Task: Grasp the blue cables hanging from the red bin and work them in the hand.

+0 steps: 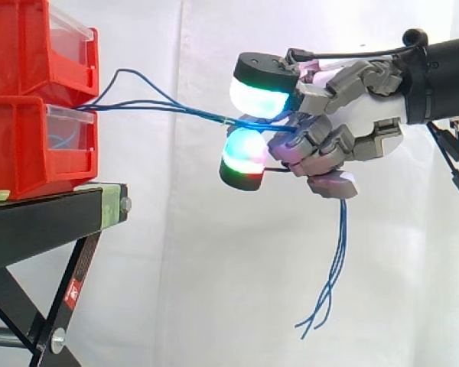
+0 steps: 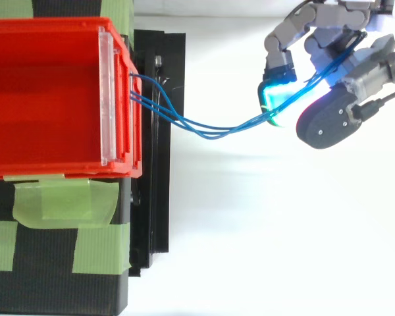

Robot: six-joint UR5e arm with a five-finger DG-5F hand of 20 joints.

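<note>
Red bins [image 1: 30, 145], stacked on the black stand [image 1: 53, 210], are cut off at the left edge of my side view, so I cannot see where inside them the blue cables [image 2: 210, 131] begin. The thin strands emerge at the bins' front, sag rightward across open air and pass between the glowing pads [image 1: 260, 95], with their loose ends dangling below. The hand [image 1: 344, 138], held level and reaching left, is clenched on the cables, pinching them between thumb and curled fingers.

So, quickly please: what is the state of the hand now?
Hand: shut on the blue cables, pinched between its glowing pads.
</note>
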